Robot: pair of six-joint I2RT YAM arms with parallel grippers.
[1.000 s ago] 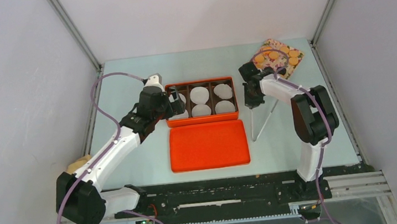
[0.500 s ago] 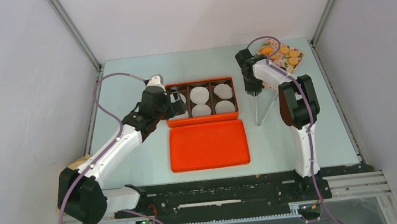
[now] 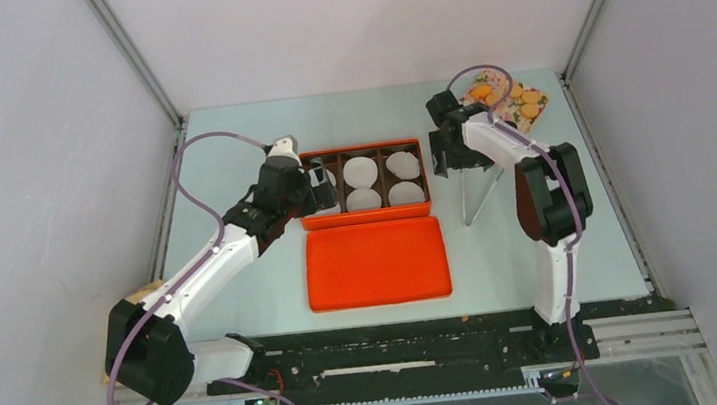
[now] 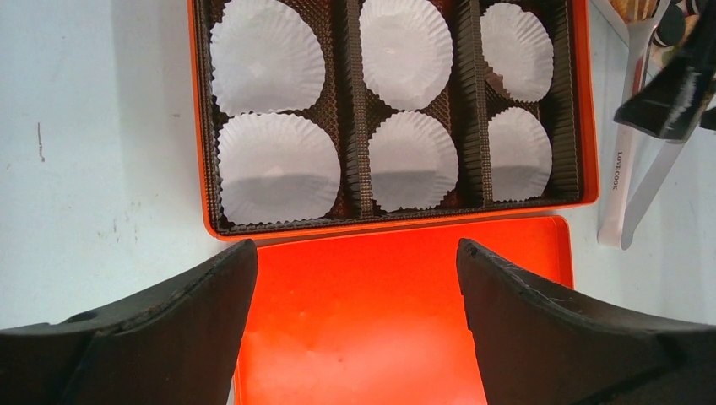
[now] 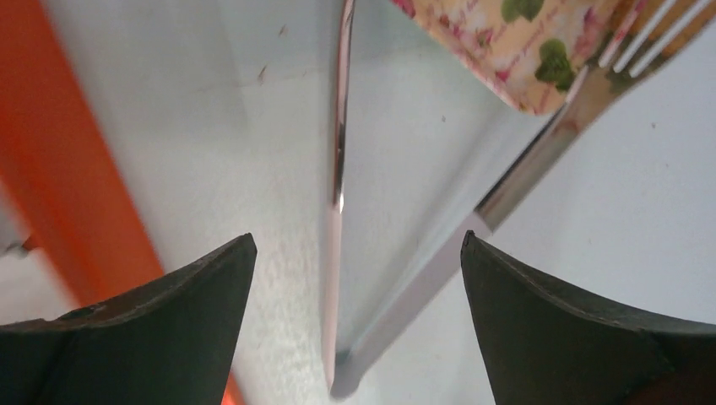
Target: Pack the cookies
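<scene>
- Top external view: the small round orange-golden cookies (image 3: 529, 99) lie on a square floral-patterned paper sheet (image 3: 492, 78) at the far right corner of the pale blue-green table (image 3: 228, 146), well apart from the box.
- No cookie is in any compartment. Whether dark cookies lie among the golden ones cannot be told from this height.
- An open orange rectangular tin box (image 3: 360, 148) sits mid-table, with a brown corrugated insert (image 4: 352, 110) dividing it into three columns.
- Six white fluted paper liners (image 4: 267, 55) are counted in the left wrist view, two per column.
- The flat orange rectangular lid (image 3: 376, 263) lies just in front of the box, its far edge touching or nearly touching the box's near wall.
- The left gripper (image 3: 318, 189) hangs at the box's left end. Its fingers are spread wide and hold nothing; the wrist view looks down between them onto the lid and the near row of liners.
- The right gripper (image 3: 450, 158) hangs just beside the box's right wall, over the far end of the metal tongs (image 3: 465, 206).
- In the right wrist view its jaws stand wide apart and grip nothing; the tongs (image 5: 338, 169) lie on the table beneath them, and neither finger touches the tongs.
- One slotted tong tip reaches the edge of the floral sheet (image 5: 507, 51).
</scene>
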